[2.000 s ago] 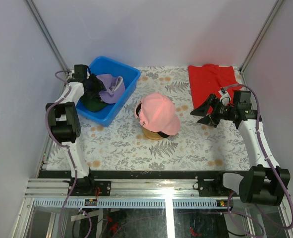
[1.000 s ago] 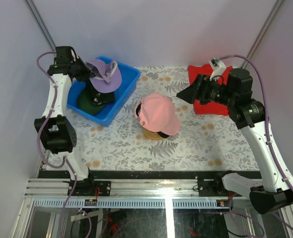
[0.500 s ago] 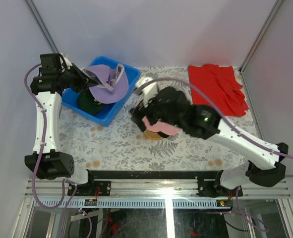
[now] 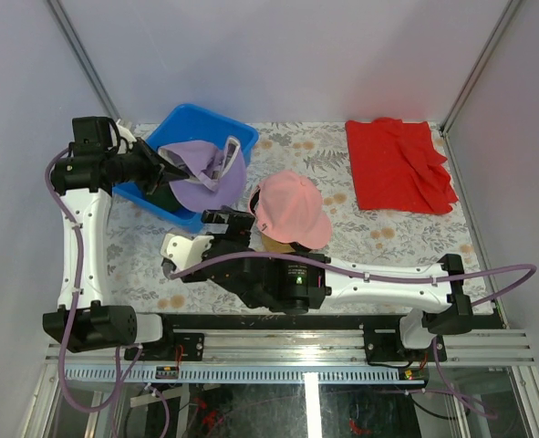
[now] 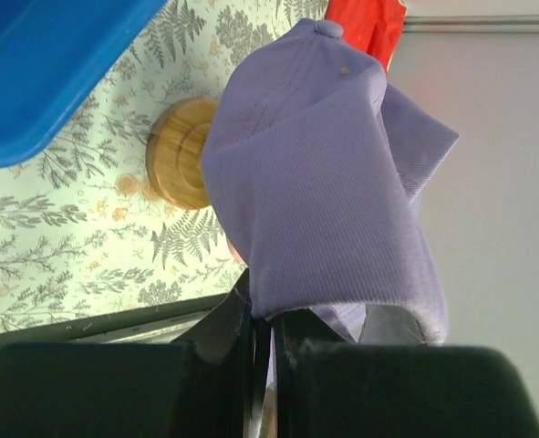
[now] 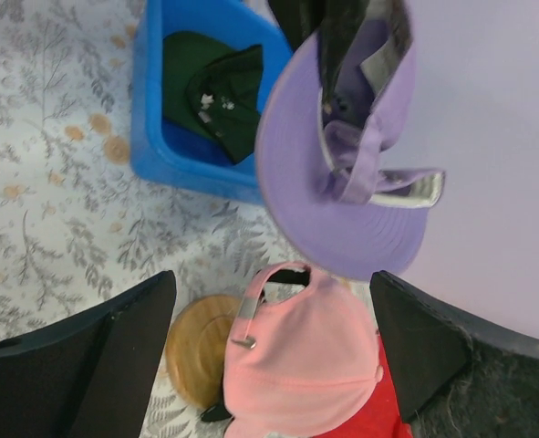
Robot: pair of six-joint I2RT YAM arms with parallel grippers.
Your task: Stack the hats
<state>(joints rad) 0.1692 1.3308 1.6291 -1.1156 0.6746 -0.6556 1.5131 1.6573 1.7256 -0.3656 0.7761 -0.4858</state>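
On the flowered table (image 4: 378, 237), the blue bin (image 4: 216, 123) sits at the far left with the dark green cap (image 6: 216, 91) lying inside it, and the red cloth (image 4: 397, 164) is spread at the far right. Between them the pink cap (image 4: 292, 210) rests on the round wooden stand (image 6: 201, 360). The lavender cap (image 4: 201, 182) hangs in the air by the bin's near rim, close to the pink one but apart from it. Your left gripper (image 5: 269, 319) is pinched tight on an edge of that lavender crown, though exactly where is hard to tell. The brim dangles below and the crown sags. Your right gripper (image 6: 271, 301) has its fingers spread wide with nothing between them, and faces both caps from the near side. Treat these caps as light and floppy: the crown will likely fold wherever you pinch it, while the curved brim looks stiffer. The brim or the firm band at its root is probably your surest hold, and you will want the crown hanging open as it comes down over the pink one
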